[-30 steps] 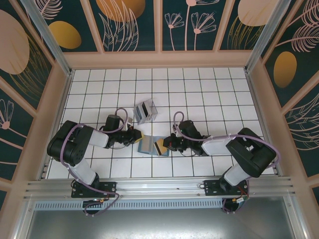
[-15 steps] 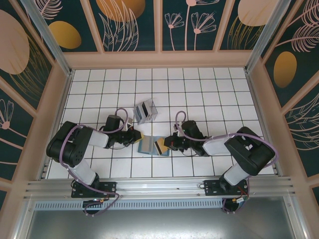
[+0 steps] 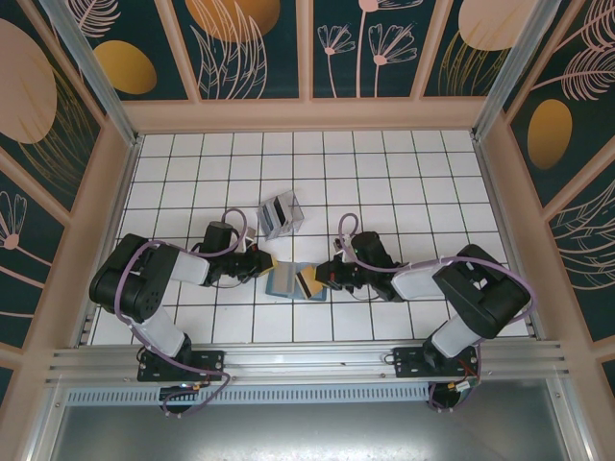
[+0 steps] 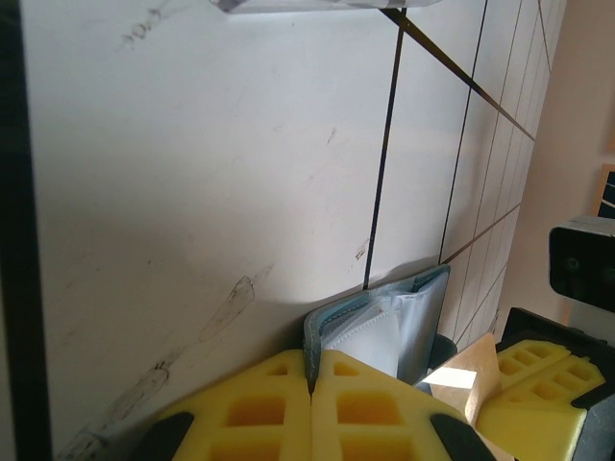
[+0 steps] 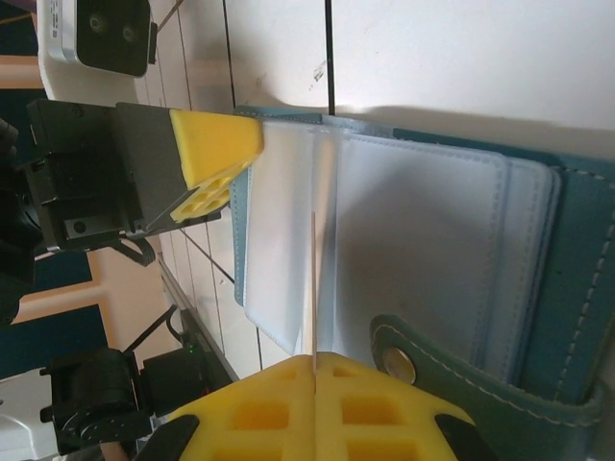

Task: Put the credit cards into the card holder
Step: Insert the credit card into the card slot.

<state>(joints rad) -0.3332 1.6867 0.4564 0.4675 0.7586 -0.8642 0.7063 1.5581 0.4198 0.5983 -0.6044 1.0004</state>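
Note:
The teal card holder (image 3: 286,279) lies open on the tiles between both grippers, its clear sleeves (image 5: 423,240) and snap strap (image 5: 452,389) showing. My left gripper (image 3: 261,264) is shut on the holder's left edge (image 4: 322,331), its yellow fingertips meeting around the cover (image 4: 311,357). My right gripper (image 3: 325,275) is shut on one thin card (image 5: 314,288), seen edge-on over the sleeves; from above this card (image 3: 309,283) looks tan. The other grey-silver credit cards (image 3: 281,216) sit in a cluster one tile behind the holder.
White tiled floor (image 3: 404,182) with wooden walls on three sides and a metal rail (image 3: 307,360) along the near edge. The left gripper's yellow finger (image 5: 216,144) stands just beyond the holder's far edge in the right wrist view.
My right gripper has barely moved, keeping the card over the holder. The left gripper and the card cluster have stayed put.

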